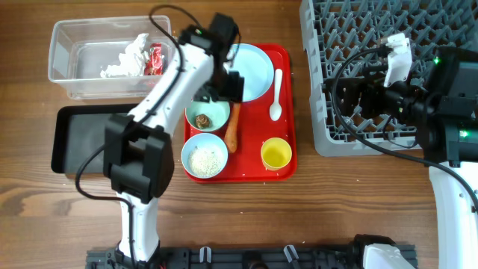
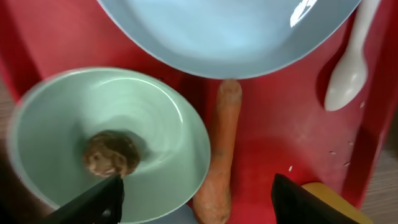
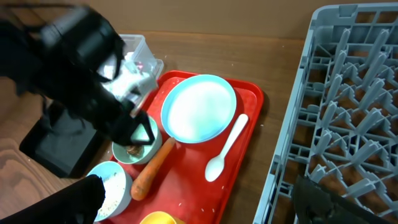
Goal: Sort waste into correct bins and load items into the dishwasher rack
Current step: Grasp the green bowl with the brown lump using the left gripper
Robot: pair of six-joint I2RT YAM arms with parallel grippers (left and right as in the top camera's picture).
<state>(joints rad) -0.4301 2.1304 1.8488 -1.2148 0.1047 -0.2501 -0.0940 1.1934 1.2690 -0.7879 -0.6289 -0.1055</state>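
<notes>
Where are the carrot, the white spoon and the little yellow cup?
carrot [image 1: 234,128], overhead view, middle of its body.
white spoon [image 1: 277,93], overhead view, on its handle.
yellow cup [image 1: 276,154], overhead view, centre of its open top.

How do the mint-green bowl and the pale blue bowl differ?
The mint-green bowl holds a brown lump; the pale blue bowl holds rice grains. The mint-green bowl sits next to the plate, the pale blue bowl farther from it. Both stand upright on the red tray.
</notes>
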